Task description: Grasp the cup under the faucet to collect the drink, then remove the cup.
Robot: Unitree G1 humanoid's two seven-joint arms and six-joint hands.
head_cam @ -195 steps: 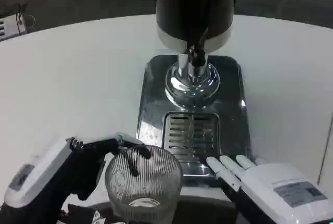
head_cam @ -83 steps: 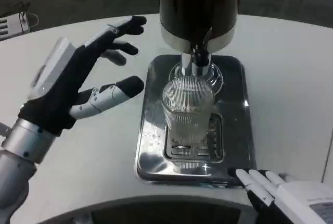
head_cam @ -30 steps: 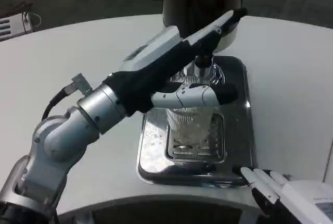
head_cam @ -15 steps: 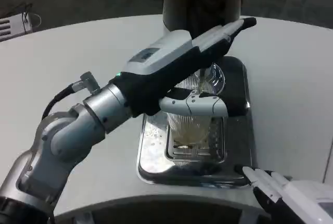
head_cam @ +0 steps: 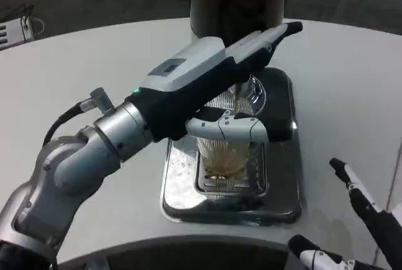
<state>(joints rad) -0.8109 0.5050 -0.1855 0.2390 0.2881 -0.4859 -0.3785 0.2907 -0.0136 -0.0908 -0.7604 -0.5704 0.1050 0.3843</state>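
Ribbed clear glass marks the cup (head_cam: 223, 154), which stands on the slotted grate of a shiny metal drip tray (head_cam: 179, 188) directly beneath the faucet of a dark, steel-banded drink dispenser (head_cam: 237, 0). A pale amber drink shows in the cup's lower part, and a thin stream appears to fall into it from above.

The left hand (head_cam: 207, 85) reaches across the tray from the left, its white back turned up. Its long fingers (head_cam: 276, 33) lie straight and together, stretched toward the dispenser's tap, though whether they press it cannot be told. One lower finger crosses in front of the cup's rim; contact there is unclear.

The right hand (head_cam: 361, 226) sits at the lower right corner over the white counter (head_cam: 75, 81), well apart from the tray, its black-tipped fingers spread and holding nothing.
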